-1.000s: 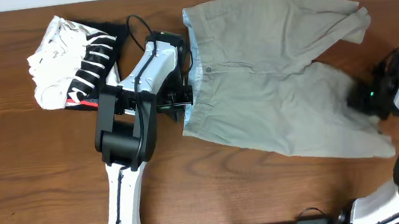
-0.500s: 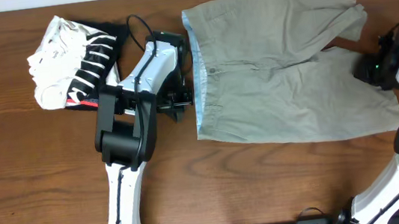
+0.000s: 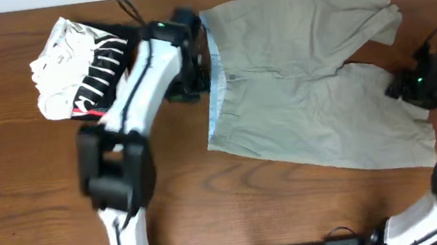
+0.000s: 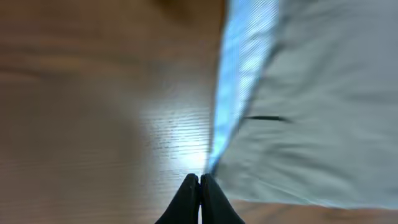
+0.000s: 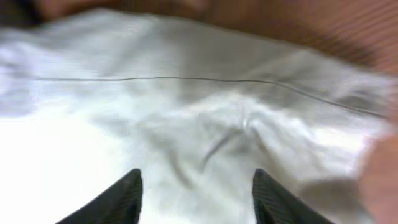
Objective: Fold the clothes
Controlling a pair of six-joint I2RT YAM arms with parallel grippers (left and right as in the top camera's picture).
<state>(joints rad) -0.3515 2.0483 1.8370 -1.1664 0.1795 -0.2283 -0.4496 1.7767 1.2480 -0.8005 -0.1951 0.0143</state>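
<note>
1. Brown wood-grain surface [image 3: 10, 179] carries everything I see from overhead.
2. A folded black-and-white striped garment [image 3: 73, 73] with a red mark lies off to the left of my left gripper [image 4: 199, 186], apart from it and on the far side of the white arm.
3. My left gripper is fully closed, its black fingertips pressed together. They sit right at the edge of the pale blue waistband [image 4: 242, 74]. I cannot tell whether any cloth is pinched between them.
4. The khaki shorts [image 3: 305, 88] lie spread flat between the two grippers. The waistband end is just beside the left gripper. The two legs reach out rightward, and the lower leg ends near the right gripper.
5. A dark slit shows on the fabric just past the waistband in the left wrist view.
6. My right gripper [image 5: 197, 175] stands open with its fingers well apart above rumpled khaki cloth. It grips nothing, and a seam line runs across the fabric beyond it.
</note>
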